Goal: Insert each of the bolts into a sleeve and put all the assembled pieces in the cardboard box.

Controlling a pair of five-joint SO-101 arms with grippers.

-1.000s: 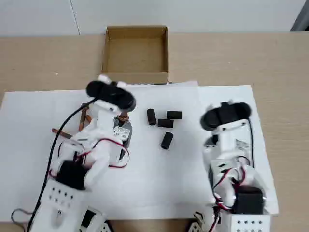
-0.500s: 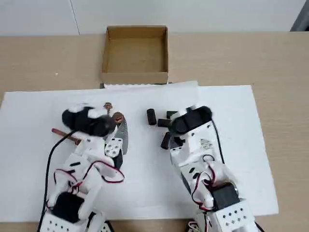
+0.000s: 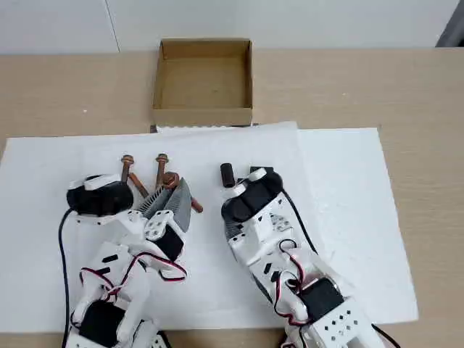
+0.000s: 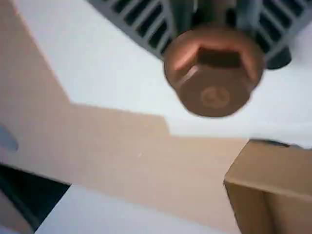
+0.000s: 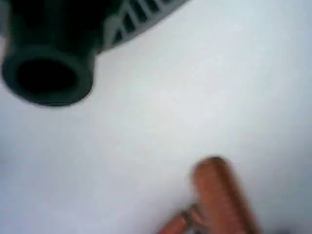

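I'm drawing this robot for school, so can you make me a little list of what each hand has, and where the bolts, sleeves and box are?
Left hand: shut on a copper-coloured bolt
Right hand: shut on a black sleeve
Loose bolts: at least two on the white paper, beside the left hand
Loose sleeve: on the paper, by the right hand
Cardboard box: empty, beyond the paper's far edge
Assembled pieces: none yet
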